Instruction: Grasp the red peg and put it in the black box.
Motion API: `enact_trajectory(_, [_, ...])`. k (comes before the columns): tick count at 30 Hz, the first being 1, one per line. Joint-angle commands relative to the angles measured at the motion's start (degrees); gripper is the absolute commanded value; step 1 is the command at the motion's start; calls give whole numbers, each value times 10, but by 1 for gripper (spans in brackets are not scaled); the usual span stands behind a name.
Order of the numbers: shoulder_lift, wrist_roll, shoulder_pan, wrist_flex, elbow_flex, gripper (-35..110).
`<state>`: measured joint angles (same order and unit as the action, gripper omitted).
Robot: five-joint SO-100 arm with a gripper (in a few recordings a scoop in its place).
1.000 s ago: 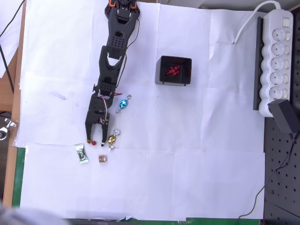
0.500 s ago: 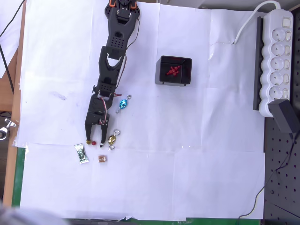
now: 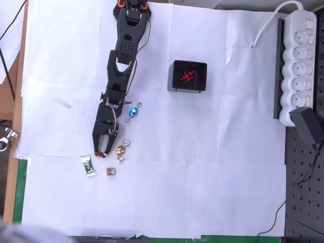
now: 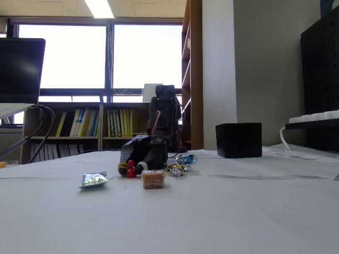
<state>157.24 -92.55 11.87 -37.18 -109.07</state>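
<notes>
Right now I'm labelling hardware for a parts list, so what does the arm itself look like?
The arm is black plastic in boxy segments, with orange parts at its base. Thin red and white wires run beside the wrist. The gripper ends in two black fingers that taper toward their tips.

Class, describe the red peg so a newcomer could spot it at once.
Follow the black arm down to its gripper. The red peg stands on the paper between its fingertips. Unlike the wrapped candies beside it, it is tiny, plain and dark red.

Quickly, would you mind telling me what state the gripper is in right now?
Gripper: fingers closed around the red peg, which is still standing on the table.
</notes>
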Motion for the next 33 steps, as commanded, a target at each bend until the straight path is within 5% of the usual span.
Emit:
enact_trajectory(1, [-2,-4,-6,-4,-22,4])
enact_trajectory(12, [-24,-5,1,40,-14,0])
enact_trajectory(33, [-309,87,-11,598,-64,0])
